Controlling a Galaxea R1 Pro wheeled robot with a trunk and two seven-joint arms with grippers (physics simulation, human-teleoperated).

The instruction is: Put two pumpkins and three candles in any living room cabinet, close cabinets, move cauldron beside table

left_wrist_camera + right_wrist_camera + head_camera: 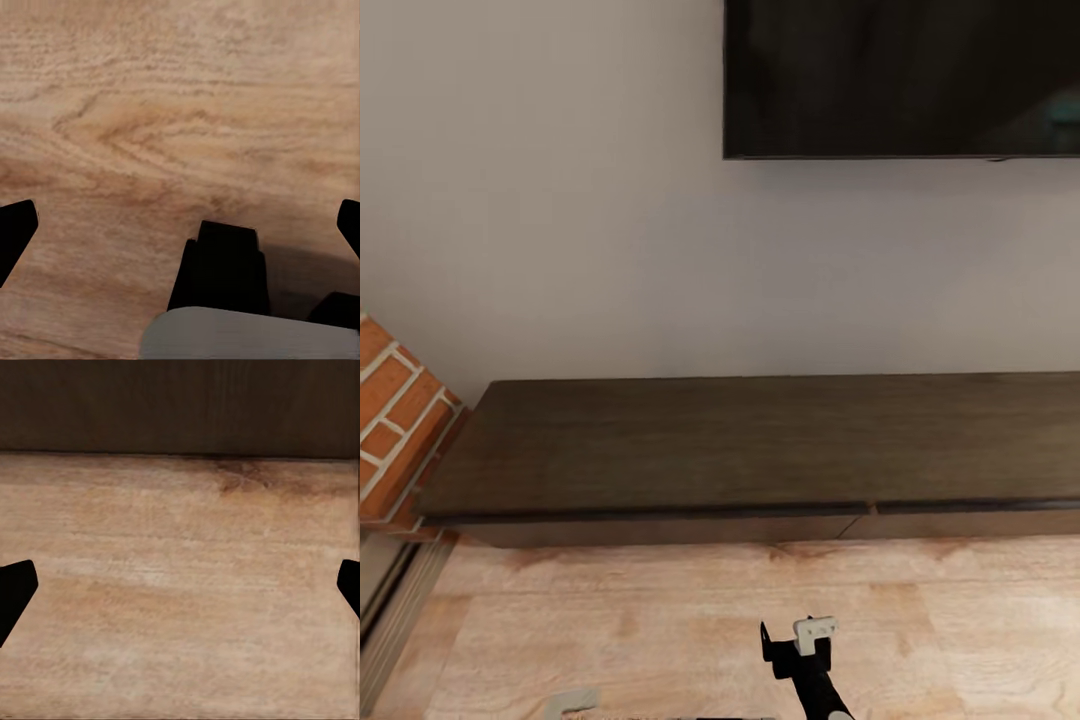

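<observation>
Facing the long, low dark-brown wooden cabinet (760, 445) with fronts seemingly closed, both grippers spread wide and empty, the robot likely next must open a front.

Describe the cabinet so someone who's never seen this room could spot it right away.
Find the big black TV on the pale wall. Below it, the cabinet runs long and low across the wood floor, beside a brick corner. It is dark brown with a flat top and plain handleless fronts, all closed.
</observation>
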